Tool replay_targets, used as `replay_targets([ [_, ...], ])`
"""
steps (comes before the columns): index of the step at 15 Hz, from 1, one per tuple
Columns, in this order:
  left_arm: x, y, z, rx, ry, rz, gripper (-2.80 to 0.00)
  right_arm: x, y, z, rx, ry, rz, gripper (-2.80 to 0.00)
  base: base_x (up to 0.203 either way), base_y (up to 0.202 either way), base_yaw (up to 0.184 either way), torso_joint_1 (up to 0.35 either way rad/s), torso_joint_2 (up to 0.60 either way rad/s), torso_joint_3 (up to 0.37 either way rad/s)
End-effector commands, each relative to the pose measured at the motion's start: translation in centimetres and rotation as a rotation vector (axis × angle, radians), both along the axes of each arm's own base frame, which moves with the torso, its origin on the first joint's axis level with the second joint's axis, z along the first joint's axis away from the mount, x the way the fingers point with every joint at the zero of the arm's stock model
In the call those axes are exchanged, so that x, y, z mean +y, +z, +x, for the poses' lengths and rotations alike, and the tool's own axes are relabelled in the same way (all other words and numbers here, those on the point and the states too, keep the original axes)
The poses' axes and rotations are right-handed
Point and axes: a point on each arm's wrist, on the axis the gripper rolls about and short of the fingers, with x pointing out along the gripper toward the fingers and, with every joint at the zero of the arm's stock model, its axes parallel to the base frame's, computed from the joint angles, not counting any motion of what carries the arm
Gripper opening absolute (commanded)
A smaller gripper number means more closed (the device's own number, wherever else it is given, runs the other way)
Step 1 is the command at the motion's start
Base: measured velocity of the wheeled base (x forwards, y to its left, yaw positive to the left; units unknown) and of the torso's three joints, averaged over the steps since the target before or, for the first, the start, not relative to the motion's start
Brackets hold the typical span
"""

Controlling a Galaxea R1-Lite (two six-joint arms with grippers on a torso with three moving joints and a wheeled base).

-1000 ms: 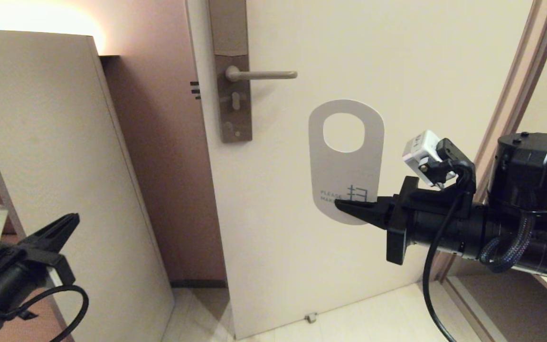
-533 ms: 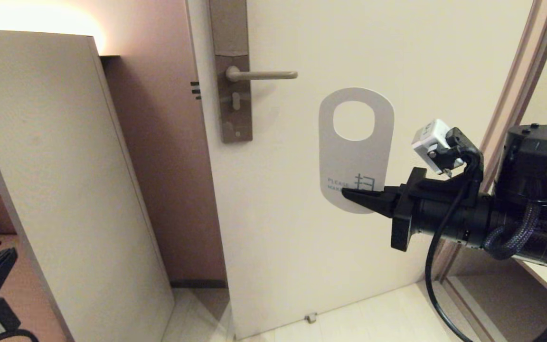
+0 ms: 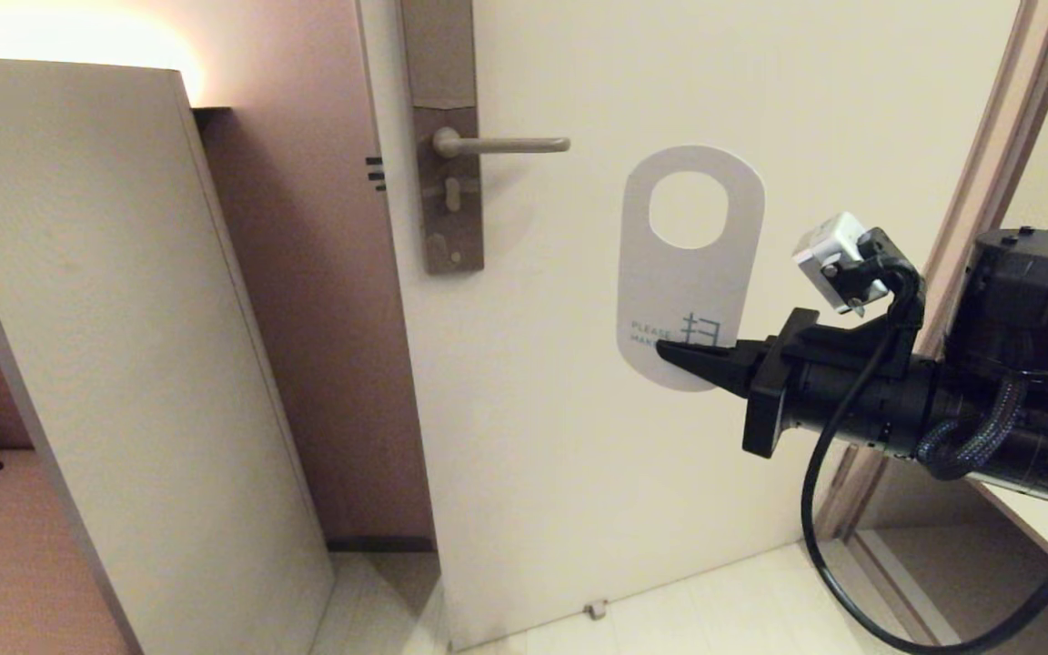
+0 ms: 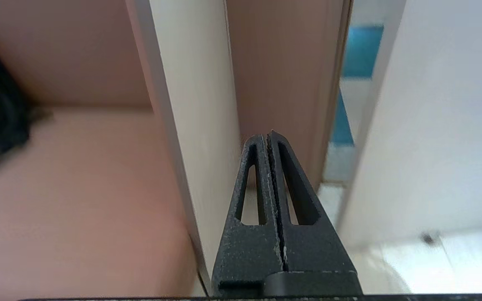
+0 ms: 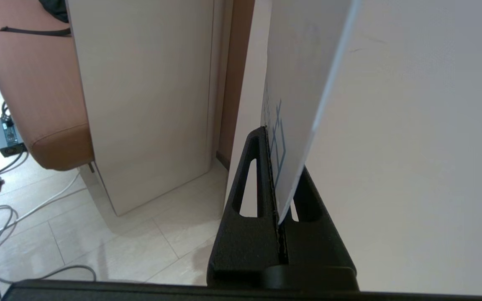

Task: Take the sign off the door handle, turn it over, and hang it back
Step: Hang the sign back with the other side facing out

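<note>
A white door-hanger sign (image 3: 686, 273) with an oval hole and blue print is held upright in front of the cream door (image 3: 651, 509), to the right of and below the metal lever handle (image 3: 498, 144). It is off the handle. My right gripper (image 3: 670, 350) is shut on the sign's lower edge; the right wrist view shows the sign (image 5: 303, 83) pinched between the black fingers (image 5: 249, 184). My left gripper (image 4: 269, 136) is shut and empty, low at the left, out of the head view.
A tall beige cabinet panel (image 3: 105, 346) stands left of the door, with a brown bench (image 3: 5, 546) beside it. The door frame (image 3: 988, 182) runs up the right. Cables (image 5: 23, 209) lie on the tiled floor.
My right gripper has lifted the sign up and a little right, nearer the handle's height. My left arm has dropped down and left the head view.
</note>
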Motion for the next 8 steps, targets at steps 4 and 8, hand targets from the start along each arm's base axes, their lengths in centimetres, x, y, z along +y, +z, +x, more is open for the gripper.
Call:
replay_targets([
  [4,-0.07,-1.16,-0.64,0.068,-0.002,0.005,-2.8,0.05,-0.16,0.51,0.002,-0.007,-0.003,-2.8,0.0,0.0,0.0,0.0,0.0,0.0],
  [8,-0.22,-1.22,-0.62,0.076,-0.075,0.025,-2.8,0.35,-0.17,1.08,0.001,-0.008,-0.003,-2.8,0.0,0.0,0.0,0.0,0.0,0.0],
])
